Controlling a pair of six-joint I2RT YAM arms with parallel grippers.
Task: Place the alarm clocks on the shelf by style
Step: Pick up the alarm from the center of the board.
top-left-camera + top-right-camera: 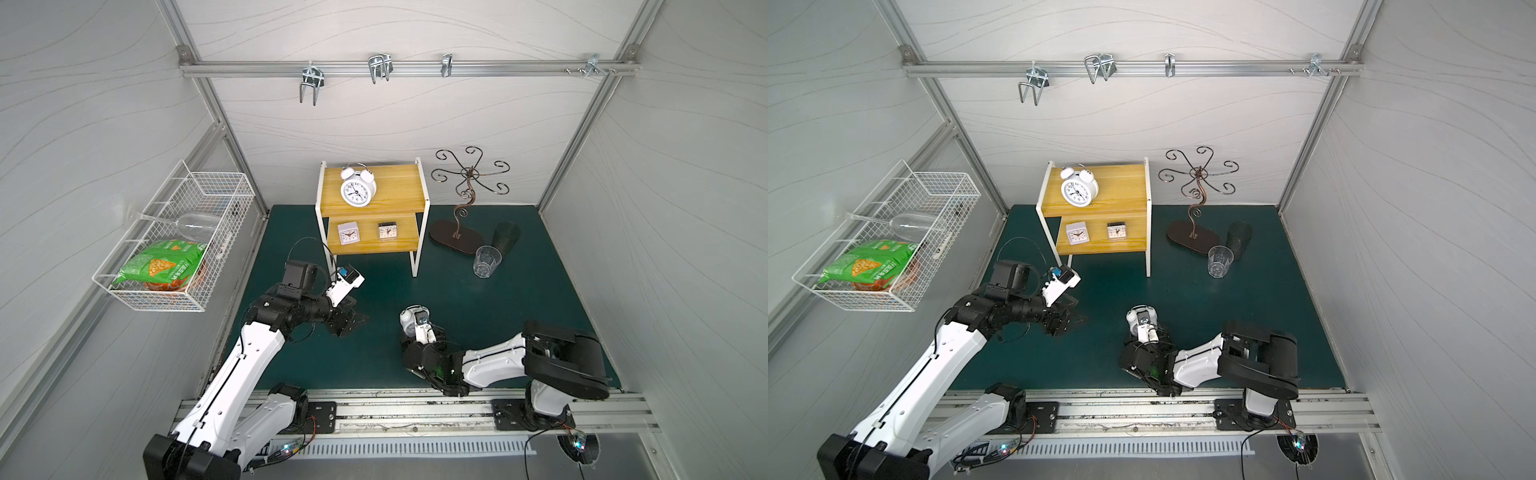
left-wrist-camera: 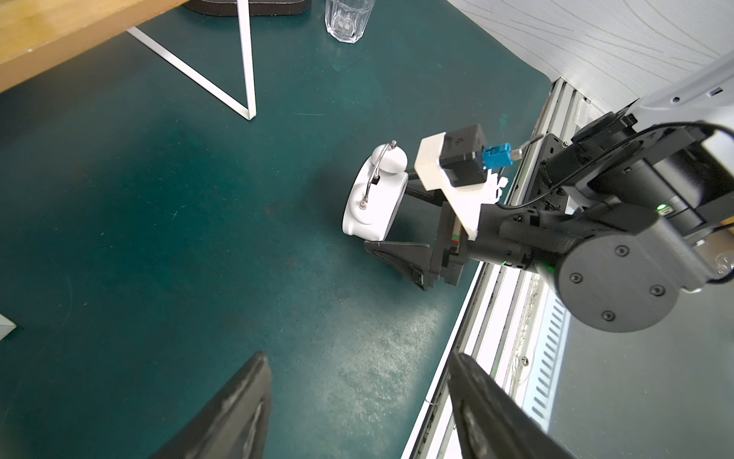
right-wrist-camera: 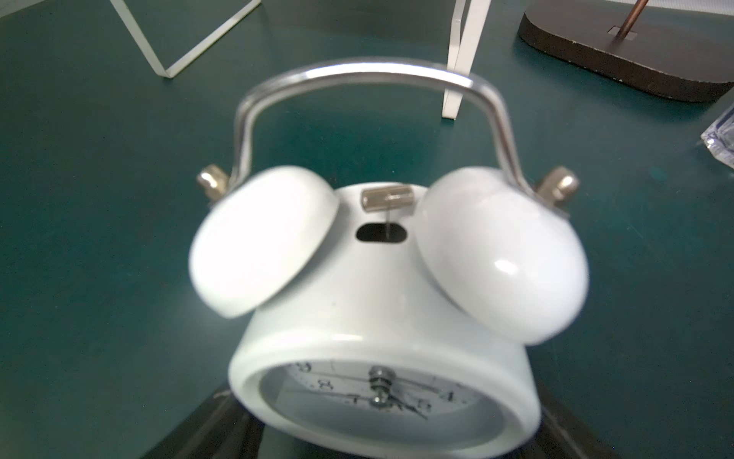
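Note:
The shelf stands at the back of the green mat. One round twin-bell alarm clock sits on its upper board. A white square clock and a smaller clear-cased one stand on the lower board. Another twin-bell clock rests on the mat near the front, with my right gripper closed around its body. My left gripper hovers open and empty to the left of that clock.
A clear glass, a dark tumbler and a swirled metal stand sit right of the shelf. A white wire basket on the left wall holds a snack bag and a wine glass. A metal rail runs along the front.

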